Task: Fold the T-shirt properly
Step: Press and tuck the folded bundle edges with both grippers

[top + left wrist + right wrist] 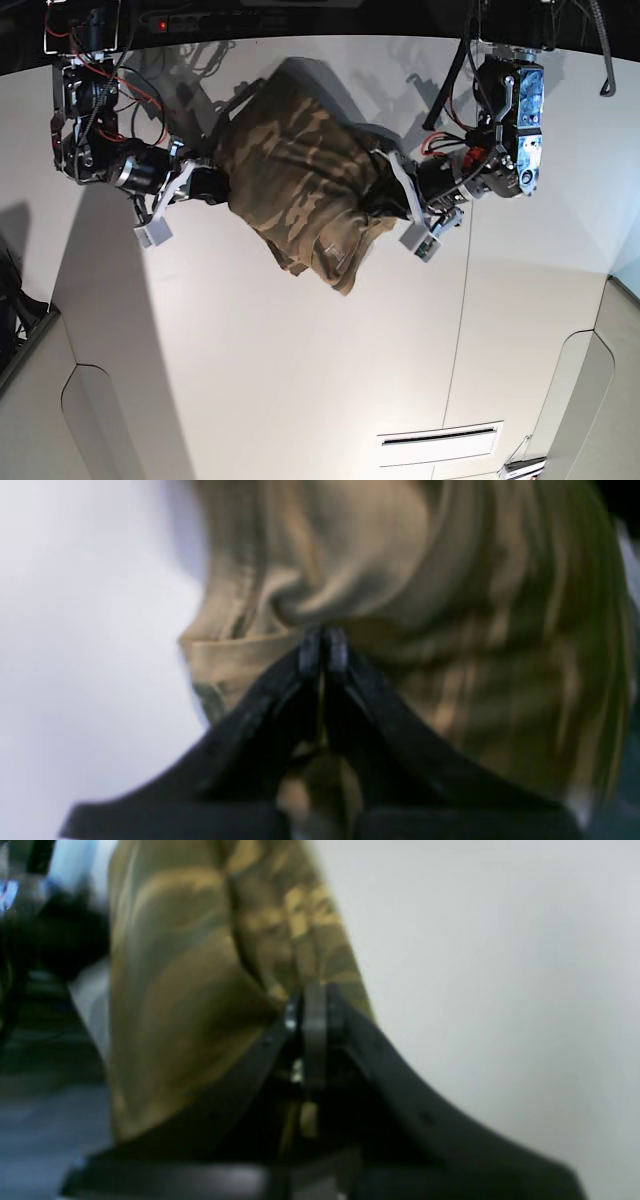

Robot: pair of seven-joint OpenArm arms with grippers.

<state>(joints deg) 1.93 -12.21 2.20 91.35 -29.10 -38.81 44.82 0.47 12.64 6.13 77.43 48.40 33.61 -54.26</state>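
The camouflage T-shirt (300, 180) hangs stretched between my two grippers above the white table, its lower part sagging toward the table. My left gripper (392, 185) is shut on one edge of the shirt; in the left wrist view its fingertips (322, 650) pinch the tan inside of the cloth (380, 580). My right gripper (212, 180) is shut on the opposite edge; in the right wrist view its fingertips (312, 1010) clamp the camouflage cloth (200, 990). Both wrist views are blurred.
The white table (300, 360) spreads below the shirt. A slot (436, 436) is set into it at the lower right. Dark equipment and cables (200, 20) run along the far edge.
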